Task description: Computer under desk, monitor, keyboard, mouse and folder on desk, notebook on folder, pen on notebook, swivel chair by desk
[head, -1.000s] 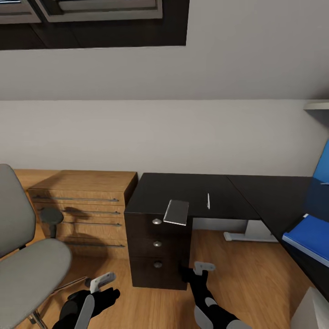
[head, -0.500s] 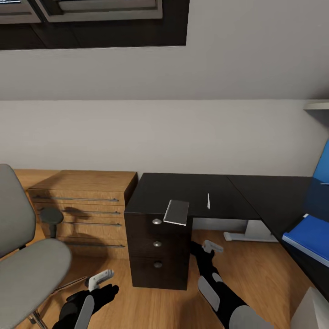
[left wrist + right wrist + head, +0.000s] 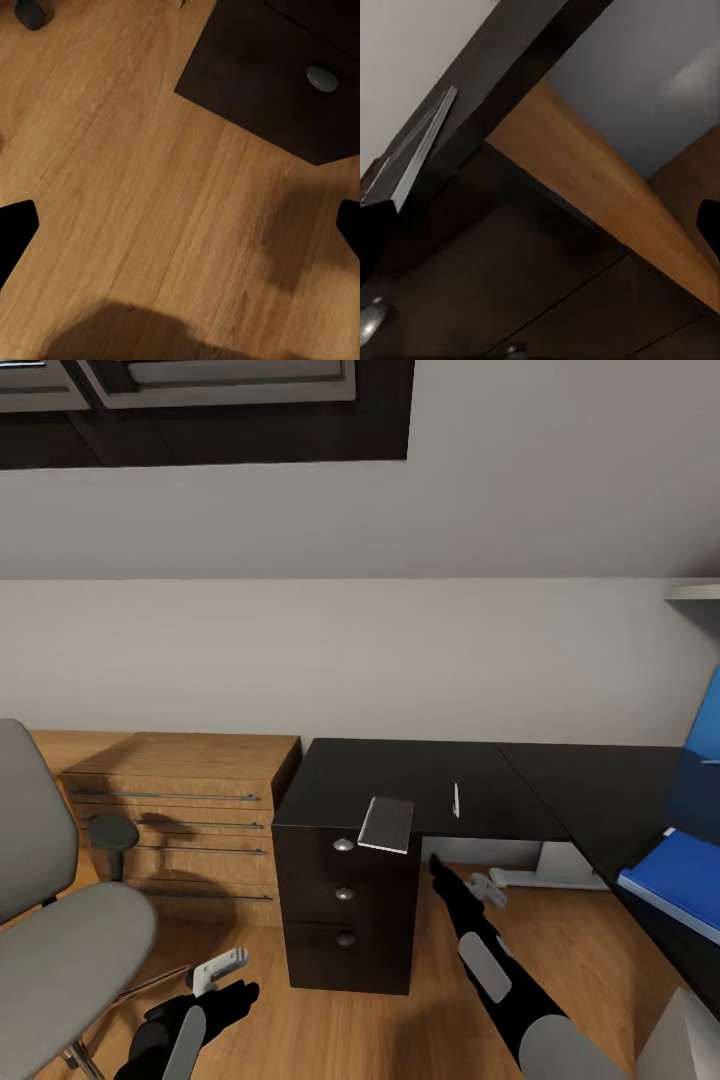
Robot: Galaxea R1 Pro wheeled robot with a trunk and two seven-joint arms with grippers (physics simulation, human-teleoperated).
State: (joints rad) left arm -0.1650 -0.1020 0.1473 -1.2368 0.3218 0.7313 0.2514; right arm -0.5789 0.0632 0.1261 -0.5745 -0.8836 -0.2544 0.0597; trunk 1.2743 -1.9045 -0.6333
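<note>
One thin notebook (image 3: 386, 824) overhangs glossy desk (image 3: 420, 780) edge.

Both arms at the frame's lower edge: glossy black segmented casings with grey oval panels. Left gripper (image 3: 222, 969) and right gripper (image 3: 484, 887) carry black fingers.

Even, soft simulator light, moderately bright; the glossy black counter (image 3: 420, 780) mirrors the blue folder (image 3: 680, 875). Blurred shadows darken the wood floor (image 3: 150, 210), and the right wrist view looks smeared
</note>
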